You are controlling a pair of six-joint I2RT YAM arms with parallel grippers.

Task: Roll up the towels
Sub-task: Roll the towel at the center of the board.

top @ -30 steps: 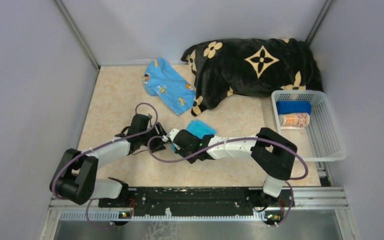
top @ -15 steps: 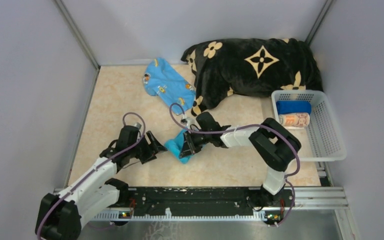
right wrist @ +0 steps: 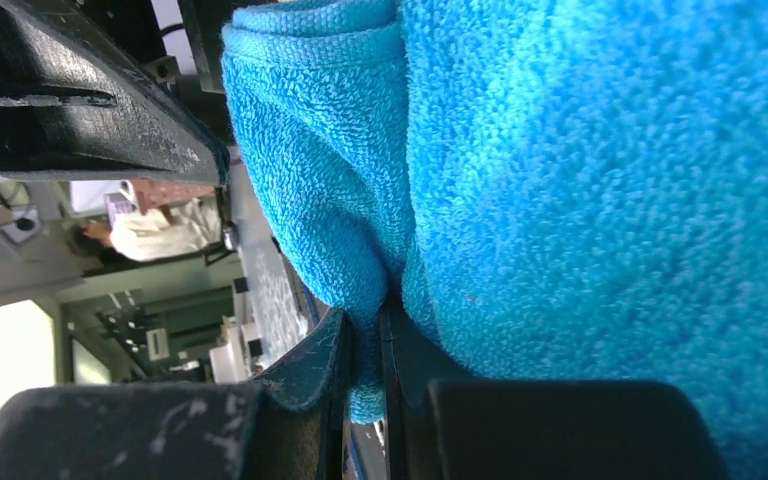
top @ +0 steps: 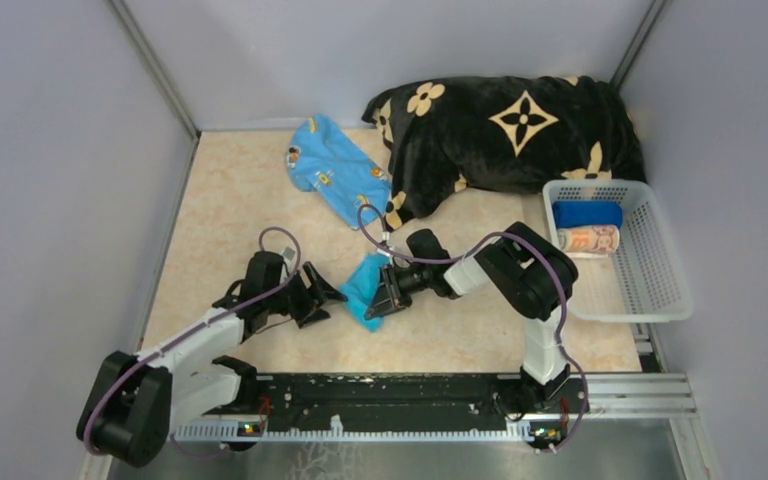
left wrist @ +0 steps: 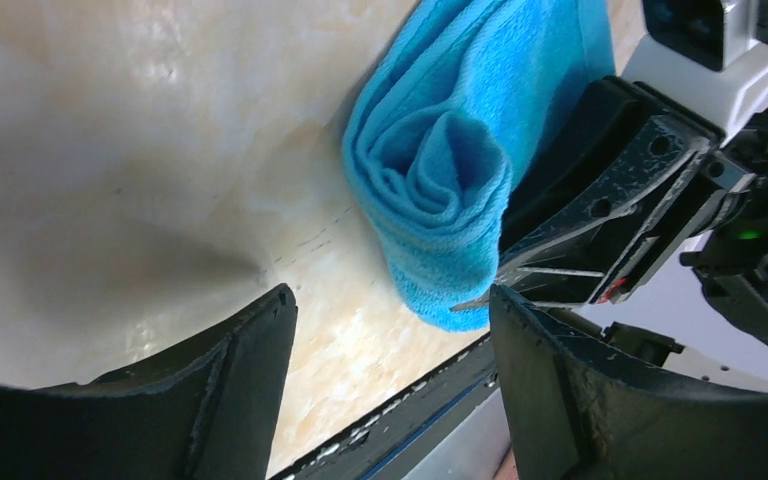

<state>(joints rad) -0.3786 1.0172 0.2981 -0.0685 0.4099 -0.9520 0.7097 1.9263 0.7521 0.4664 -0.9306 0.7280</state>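
The reference landmark is the black blanket [top: 520,130], which lies bunched against the rear wall of the table [top: 230,200]. The turquoise towel [top: 365,288] lies on the table on the near side of the blanket's left end, apart from it, towards the arm bases. The left wrist view shows this towel [left wrist: 460,170] partly rolled, with a spiral visible at its near end. The right gripper [top: 375,303] reaches in from the side below the blanket's centre and is clenched on the towel. The right wrist view shows the right gripper [right wrist: 368,370] with both fingers pressed together on a fold of the cloth [right wrist: 580,200]. The left gripper [top: 325,302] sits low just beside the towel, on the side away from the blanket's centre. Its jaws are released, and the left wrist view [left wrist: 390,300] shows the spiral end just ahead of the gap. The light blue printed towel [top: 335,172] lies spread out, touching the blanket's left edge. The white basket [top: 660,290] abuts the blanket's right front edge and holds a rolled dark blue towel [top: 587,214] and a rolled striped towel [top: 588,240], side by side.
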